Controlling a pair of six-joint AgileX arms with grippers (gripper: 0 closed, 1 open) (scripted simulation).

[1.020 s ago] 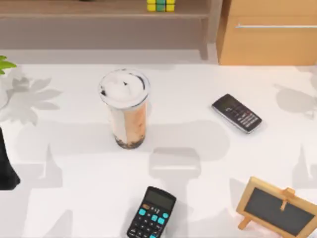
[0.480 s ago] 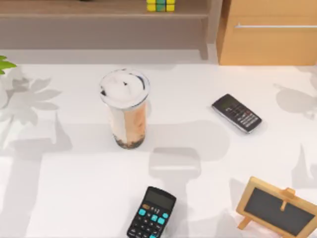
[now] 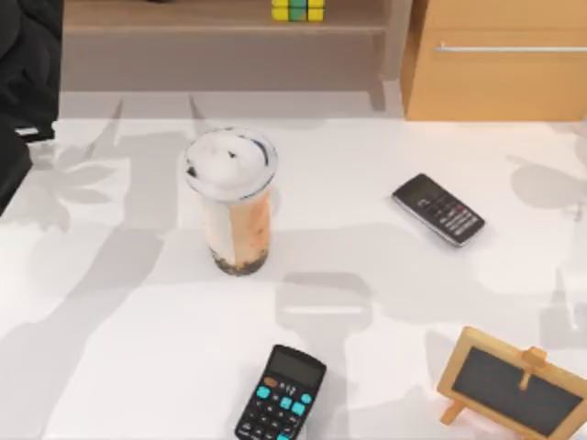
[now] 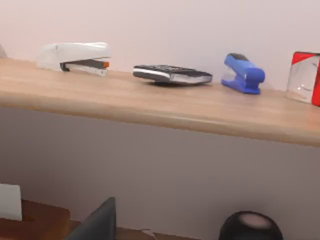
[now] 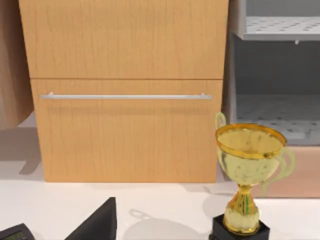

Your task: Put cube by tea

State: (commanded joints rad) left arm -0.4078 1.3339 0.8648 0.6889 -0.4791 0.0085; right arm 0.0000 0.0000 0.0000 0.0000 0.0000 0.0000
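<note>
Cube (image 3: 298, 10) on shelf behind tea (image 3: 234, 203); no legible writing; gripper state unclear.

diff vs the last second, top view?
Left arm moved: it left the table's left edge and now shows at the upper left corner, nearer the shelf. Nothing grasped or released. Cube on the shelf, tea, phone, calculator unmoved.
</note>
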